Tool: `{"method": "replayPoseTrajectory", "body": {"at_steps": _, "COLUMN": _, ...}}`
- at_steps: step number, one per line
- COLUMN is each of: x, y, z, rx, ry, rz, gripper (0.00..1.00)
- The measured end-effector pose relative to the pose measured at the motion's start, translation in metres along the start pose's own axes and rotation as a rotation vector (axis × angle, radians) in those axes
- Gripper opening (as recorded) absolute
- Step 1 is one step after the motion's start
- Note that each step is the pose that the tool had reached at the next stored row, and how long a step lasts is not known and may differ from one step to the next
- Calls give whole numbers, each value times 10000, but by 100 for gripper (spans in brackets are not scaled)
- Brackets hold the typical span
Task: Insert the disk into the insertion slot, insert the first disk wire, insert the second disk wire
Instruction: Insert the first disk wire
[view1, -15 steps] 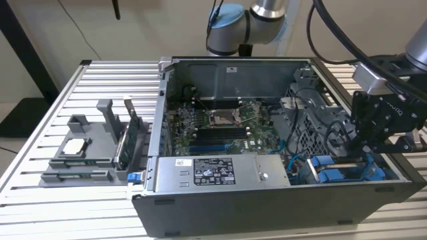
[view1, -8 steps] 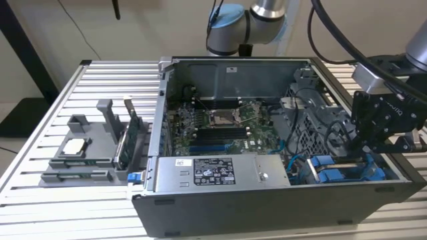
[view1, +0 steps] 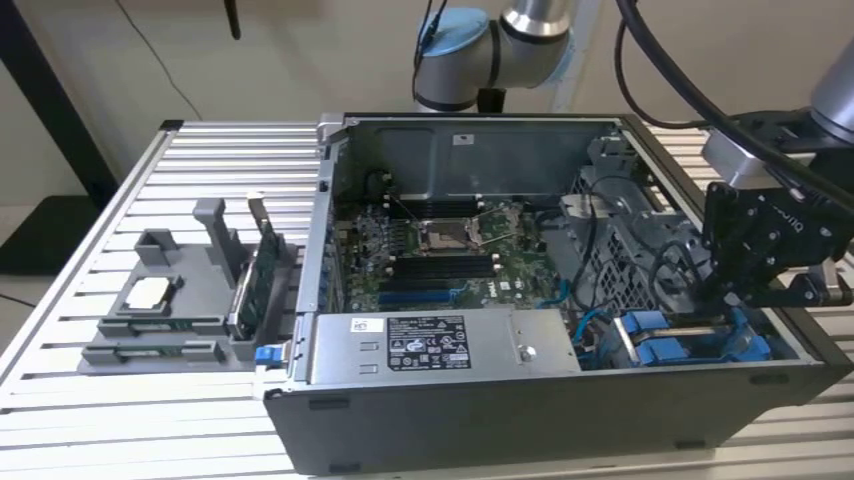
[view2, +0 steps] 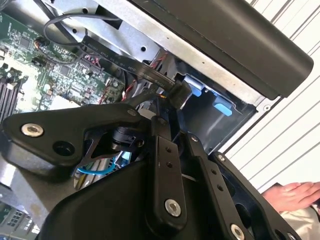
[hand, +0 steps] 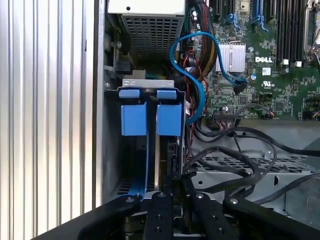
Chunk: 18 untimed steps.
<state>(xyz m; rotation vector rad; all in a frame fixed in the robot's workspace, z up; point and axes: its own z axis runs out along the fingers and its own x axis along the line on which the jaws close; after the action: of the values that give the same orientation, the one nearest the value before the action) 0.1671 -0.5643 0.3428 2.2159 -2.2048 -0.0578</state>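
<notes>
End effector (hand: 175, 190): I read it as closed on the black plug of a disk wire (view2: 176, 93).
Position: just above the insertion slot (hand: 112, 150).
Disk (hand: 169, 120): blue carrier seated in slot.

One case (view1: 534, 430) is counted on one table (view1: 120, 420). Within are counted one motherboard (view1: 441, 250), one power supply (view1: 441, 345), two blue tabs (hand: 133, 117) and one blue cable (hand: 196, 75). One gripper (hand: 174, 190), one grey stand (view1: 174, 300) and one hand (view2: 292, 192) are counted too.
</notes>
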Motion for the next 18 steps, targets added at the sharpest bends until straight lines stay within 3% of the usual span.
{"method": "replayPoseTrajectory", "body": {"at_steps": 7, "x": 0, "y": 4, "z": 8, "rx": 204, "ry": 4, "rz": -3, "gripper": 19}}
{"method": "replayPoseTrajectory", "body": {"at_steps": 18, "x": 1, "y": 44, "z": 67, "rx": 338, "ry": 39, "rz": -4, "gripper": 19}}
